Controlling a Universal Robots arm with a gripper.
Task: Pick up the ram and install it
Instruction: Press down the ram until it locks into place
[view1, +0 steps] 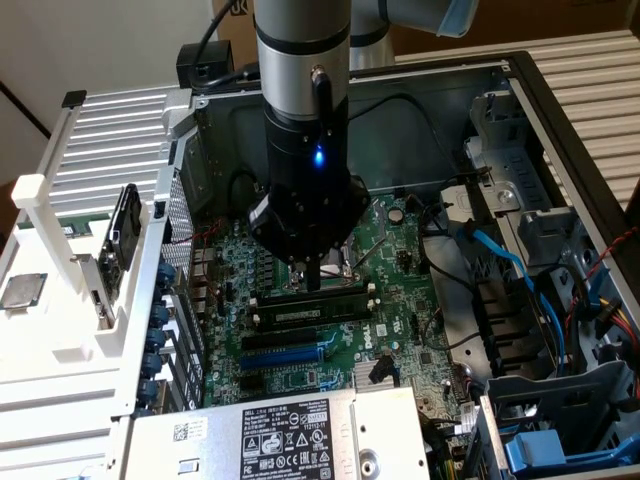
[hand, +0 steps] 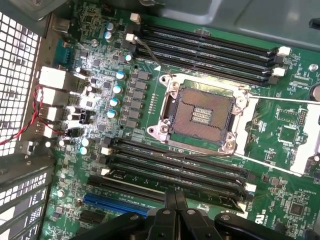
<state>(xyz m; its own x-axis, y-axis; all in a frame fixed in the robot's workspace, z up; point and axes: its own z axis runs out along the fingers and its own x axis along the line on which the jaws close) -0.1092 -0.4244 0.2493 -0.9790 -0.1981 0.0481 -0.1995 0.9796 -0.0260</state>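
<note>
You see the gripper (view1: 313, 283) lowered inside the open computer case (view1: 520, 110), just over the motherboard (view1: 395, 330), with its tip beside the memory slots (view1: 305, 296) that lie near the CPU socket (hand: 200, 116). In the wrist view the two fingers (hand: 175, 200) stand pressed together with no gap, and nothing is between them, so the jaws are closed and hold nothing. The ram (view1: 315, 311) is the dark stick with a small white label; it sits along one of the slots directly under the gripper tip in the exterior view, lying level in line with the slot. You cannot tell from these views if it is pushed fully down or if the slot latches are locked. In the wrist view the fingers are right above this same row of slots, and the stick itself is mostly in view. The blue expansion slot (view1: 285, 354) is just beside the memory slots, on the side toward the power supply (view1: 290, 435). On the exterior view's left a white rack (view1: 60, 270) stands outside the case.
</note>
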